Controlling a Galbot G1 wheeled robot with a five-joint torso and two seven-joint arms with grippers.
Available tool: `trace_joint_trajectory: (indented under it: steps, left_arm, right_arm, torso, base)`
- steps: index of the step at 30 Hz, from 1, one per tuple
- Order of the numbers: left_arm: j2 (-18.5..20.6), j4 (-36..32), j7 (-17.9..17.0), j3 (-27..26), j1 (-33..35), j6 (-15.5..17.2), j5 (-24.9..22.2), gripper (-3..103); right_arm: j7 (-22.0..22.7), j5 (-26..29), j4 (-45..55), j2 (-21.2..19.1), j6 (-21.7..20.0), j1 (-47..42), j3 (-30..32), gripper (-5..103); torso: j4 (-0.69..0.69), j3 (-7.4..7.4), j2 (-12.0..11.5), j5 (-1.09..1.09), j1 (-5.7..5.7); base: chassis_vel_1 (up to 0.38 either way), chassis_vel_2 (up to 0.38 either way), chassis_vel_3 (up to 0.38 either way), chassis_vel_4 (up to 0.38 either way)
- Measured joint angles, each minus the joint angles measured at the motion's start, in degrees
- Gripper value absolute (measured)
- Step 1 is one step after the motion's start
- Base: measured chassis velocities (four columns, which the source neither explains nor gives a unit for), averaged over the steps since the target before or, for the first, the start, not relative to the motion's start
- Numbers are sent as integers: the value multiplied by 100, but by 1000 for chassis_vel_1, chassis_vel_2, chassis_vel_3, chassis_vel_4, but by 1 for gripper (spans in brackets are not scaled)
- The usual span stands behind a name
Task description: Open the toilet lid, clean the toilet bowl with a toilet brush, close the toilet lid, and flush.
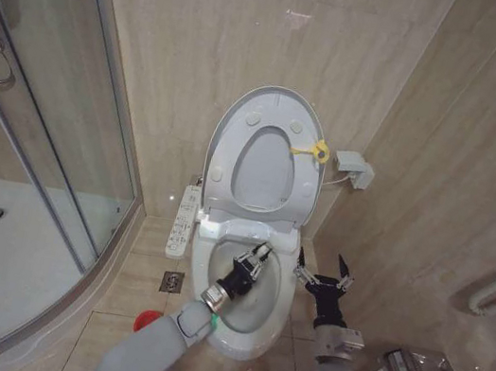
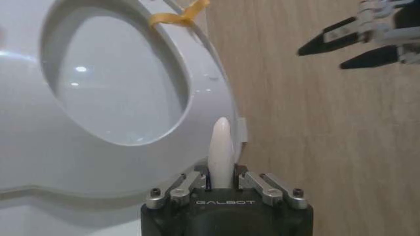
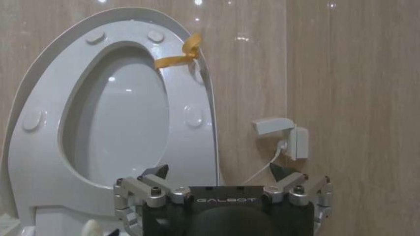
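Toilet lid (image 1: 270, 117) raised, frame centre. Left hand (image 1: 254, 262) over toilet bowl (image 1: 273, 329), clamped on toilet brush (image 2: 221, 152) handle. Right hand (image 1: 323, 278) spread wide, empty, lower right.

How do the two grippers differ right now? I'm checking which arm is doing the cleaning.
The left gripper is shut on the toilet brush over the toilet bowl; the right gripper is open and holds nothing, beside the bowl's rim. Both point toward the raised toilet lid.
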Motion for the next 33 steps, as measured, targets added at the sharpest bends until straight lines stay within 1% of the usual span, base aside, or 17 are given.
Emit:
trace_joint_trajectory:
  steps: [2, 4, 5, 6, 8, 9, 12, 13, 16, 17, 19, 24, 33]
  left_arm:
    - [51, -59, -35, -78, 7, 51, 5, 22]
    - [140, -328, -123, -219, 59, 179, 10, 22]
    - [140, -328, -123, -219, 59, 179, 10, 22]
    - [187, -490, -172, -275, 94, 251, 9, 22]
    - [336, -1042, -344, -392, 215, 475, 7, 22]
    - [336, -1042, -344, -392, 215, 475, 7, 22]
    - [530, -1858, -570, -449, 420, 756, 8, 22]
    - [530, -1858, -570, -449, 420, 756, 8, 22]
    - [701, -2600, -713, -489, 583, 952, 14, 22]
    - [701, -2600, -713, -489, 583, 952, 14, 22]
    - [829, -3038, -759, -555, 673, 1076, 11, 22]
    - [954, -3343, -780, -665, 779, 1167, -3, 22]
    - [986, -3453, -797, -817, 948, 1173, 5, 22]
  right_arm:
    - [0, 0, 0, 0, 0, 0, 0, 100]
    - [0, 0, 0, 0, 0, 0, 0, 100]
    - [0, 0, 0, 0, 0, 0, 0, 100]
    - [0, 0, 0, 0, 0, 0, 0, 100]
    - [0, 0, 0, 0, 0, 0, 0, 100]
    - [0, 0, 0, 0, 0, 0, 0, 100]
    - [0, 0, 0, 0, 0, 0, 0, 100]
    - [0, 0, 0, 0, 0, 0, 0, 100]
    - [0, 0, 0, 0, 0, 0, 0, 100]
    - [0, 0, 0, 0, 0, 0, 0, 100]
    - [0, 0, 0, 0, 0, 0, 0, 100]
    - [0, 0, 0, 0, 0, 0, 0, 100]
    - [0, 0, 0, 0, 0, 0, 0, 100]
  torso:
    - [0, 0, 0, -1, 0]
    - [0, 0, 0, 0, 0]
    - [0, 0, 0, 0, 0]
    - [0, 0, 0, -1, 0]
    - [0, 0, 0, 0, 0]
    - [0, 0, 0, 0, 0]
    - [0, 0, 0, -1, 0]
    - [0, 0, 0, -1, 0]
    - [-1, 0, 0, 0, 0]
    - [-1, 0, 0, 0, 0]
    - [-1, 0, 0, -1, 0]
    - [0, 0, 0, 0, 0]
    - [-1, 0, 0, 0, 0]
  base:
    - [0, 0, 0, 0]
    - [0, 0, 0, 0]
    - [0, 0, 0, 0]
    - [0, 0, 0, 0]
    - [0, 0, 0, 0]
    - [0, 0, 0, 0]
    - [0, 0, 0, 0]
    - [0, 0, 0, 0]
    - [0, 0, 0, 0]
    - [0, 0, 0, 0]
    - [0, 0, 0, 0]
    - [0, 0, 0, 0]
    - [0, 0, 0, 0]
